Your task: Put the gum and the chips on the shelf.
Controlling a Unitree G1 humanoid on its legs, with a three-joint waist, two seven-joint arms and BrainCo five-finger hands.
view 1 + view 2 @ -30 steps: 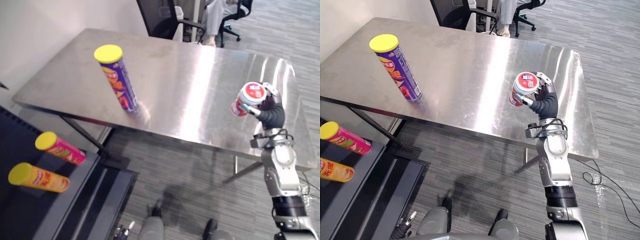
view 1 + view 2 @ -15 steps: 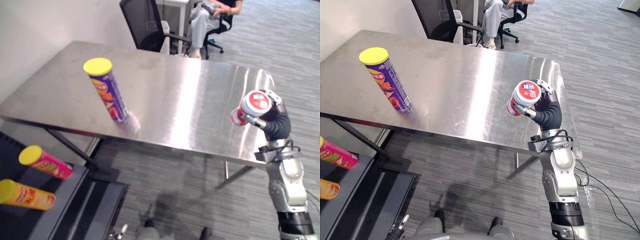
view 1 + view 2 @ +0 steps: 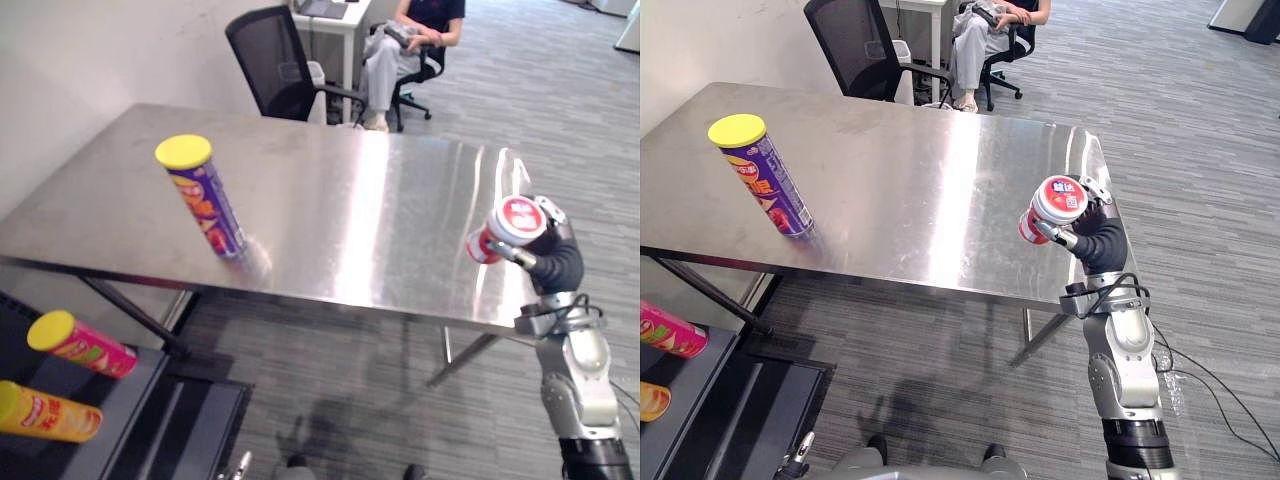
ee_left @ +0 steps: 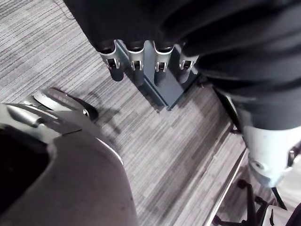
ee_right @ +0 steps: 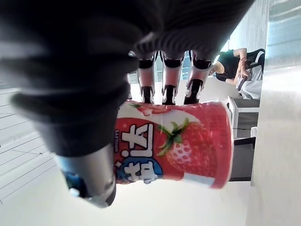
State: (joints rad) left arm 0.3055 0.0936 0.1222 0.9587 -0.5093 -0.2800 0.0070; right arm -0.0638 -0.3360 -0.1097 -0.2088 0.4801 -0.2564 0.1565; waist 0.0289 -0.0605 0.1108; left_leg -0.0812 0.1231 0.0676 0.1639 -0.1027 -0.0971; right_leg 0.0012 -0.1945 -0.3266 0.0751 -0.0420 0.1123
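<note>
Gum tub [image 3: 1052, 210], red with a white lid, is clamped in the right hand [image 3: 1095, 236], fingers and thumb curled round it. We see it held in the air at the right front corner of the desk [image 3: 925, 170]. Chips can [image 3: 764, 178], purple with a yellow lid, stands upright toward the desk's left end, well apart from the gum. Left hand [image 4: 136, 57] hangs over the carpet, fingers straight, holding nothing. Shelf [image 3: 120, 425], lower and left of the desk, carries a pink can [image 3: 80, 345] and an orange can [image 3: 47, 411] standing upright.

Your two head views look down on the same steel table [image 3: 350, 200]. Your right wrist view is very close to the gum tub [image 5: 188, 141]; the left one faces the floor [image 4: 164, 141].
</note>
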